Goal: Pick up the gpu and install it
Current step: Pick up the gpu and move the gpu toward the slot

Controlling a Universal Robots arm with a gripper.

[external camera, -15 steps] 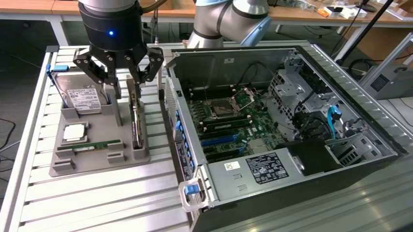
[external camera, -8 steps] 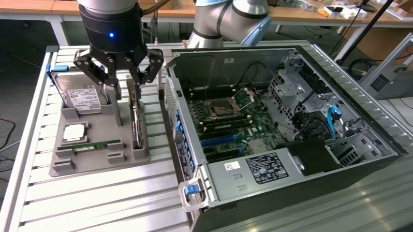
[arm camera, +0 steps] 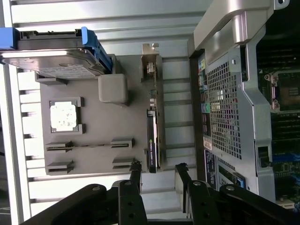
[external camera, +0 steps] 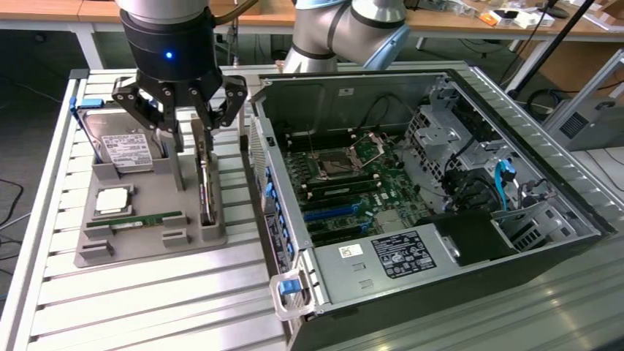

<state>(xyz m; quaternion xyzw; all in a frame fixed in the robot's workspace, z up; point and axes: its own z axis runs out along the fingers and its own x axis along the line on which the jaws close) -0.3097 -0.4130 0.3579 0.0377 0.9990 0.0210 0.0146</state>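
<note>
The gpu (external camera: 204, 183) is a thin dark card with a metal bracket. It stands on edge in a slot along the side of the grey fixture tray (external camera: 146, 245) nearest the computer case. In the wrist view the gpu (arm camera: 153, 122) runs as a narrow strip, with its bracket at the far end. My gripper (external camera: 190, 117) hangs open well above the card's near half, one finger on either side of the card's line. In the wrist view the gripper (arm camera: 158, 174) has its dark fingertips (arm camera: 136, 171) apart, with nothing between them.
The tray also holds a hard drive (external camera: 122, 146) with blue rails, a CPU (external camera: 112, 199) and a green RAM stick (external camera: 137, 219). At the exterior view's right, the open computer case (external camera: 410, 183) lies on its side, showing the motherboard and blue expansion slots (external camera: 332, 212). Its wall stands close beside the tray.
</note>
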